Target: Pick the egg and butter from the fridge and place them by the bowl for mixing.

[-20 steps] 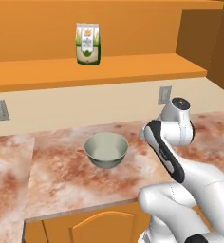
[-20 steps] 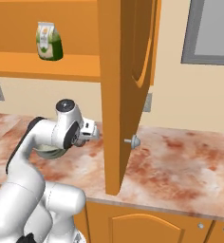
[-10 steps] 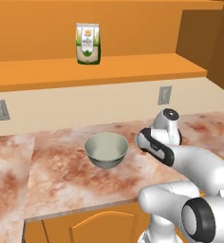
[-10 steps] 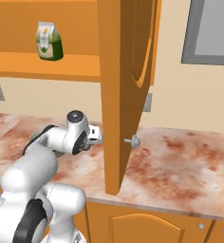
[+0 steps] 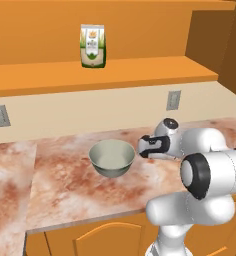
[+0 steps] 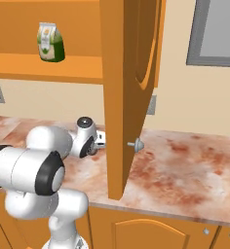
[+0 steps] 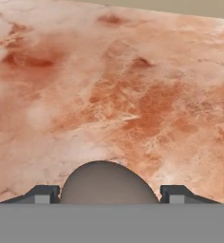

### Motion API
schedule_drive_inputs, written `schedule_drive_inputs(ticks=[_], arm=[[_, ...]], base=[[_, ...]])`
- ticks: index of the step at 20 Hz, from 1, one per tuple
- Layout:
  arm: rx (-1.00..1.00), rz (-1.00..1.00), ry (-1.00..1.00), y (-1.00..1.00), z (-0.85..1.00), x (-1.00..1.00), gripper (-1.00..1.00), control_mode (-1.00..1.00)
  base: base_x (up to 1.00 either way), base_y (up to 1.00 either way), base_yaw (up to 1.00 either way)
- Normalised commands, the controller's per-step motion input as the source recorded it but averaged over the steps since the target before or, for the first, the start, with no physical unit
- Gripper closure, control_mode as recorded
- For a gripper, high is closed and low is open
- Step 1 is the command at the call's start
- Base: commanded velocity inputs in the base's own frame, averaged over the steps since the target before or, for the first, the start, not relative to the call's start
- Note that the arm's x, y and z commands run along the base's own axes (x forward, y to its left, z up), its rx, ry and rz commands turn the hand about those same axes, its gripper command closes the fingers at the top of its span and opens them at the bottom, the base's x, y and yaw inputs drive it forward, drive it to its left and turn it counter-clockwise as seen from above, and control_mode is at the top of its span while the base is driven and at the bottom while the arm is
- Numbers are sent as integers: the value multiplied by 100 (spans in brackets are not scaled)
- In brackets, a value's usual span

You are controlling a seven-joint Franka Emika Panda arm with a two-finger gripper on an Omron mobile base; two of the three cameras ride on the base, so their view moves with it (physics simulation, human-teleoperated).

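Observation:
A beige-grey egg sits between the two dark finger tips of my gripper, which is shut on it just above the marbled counter. In the left base view the gripper hangs low over the counter, just right of the pale grey-green bowl, pointing away from it. In the right base view the gripper is partly hidden behind the cabinet door. The butter and the fridge are out of view.
An open orange cabinet door with a round knob stands close to the hand's right. A green and white carton is on the shelf above. Wall outlets sit behind the counter.
The arm has folded down and the hand has dropped from above the counter to just over it, beside the bowl. The bowl has not moved.

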Motion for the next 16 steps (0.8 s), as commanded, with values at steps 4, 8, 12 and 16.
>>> schedule_drive_inputs(ticks=[4, 8, 12, 16], arm=[[0, 4, 5, 0, -31, 24, 100, -100], [0, 4, 7, 0, -24, 16, 100, -100], [0, 3, 6, 0, -21, 14, 100, -100], [0, 1, 3, 0, -7, 10, -100, -100]], base=[[0, 0, 0], [0, 0, 0], [0, 0, 0], [0, 0, 0]])
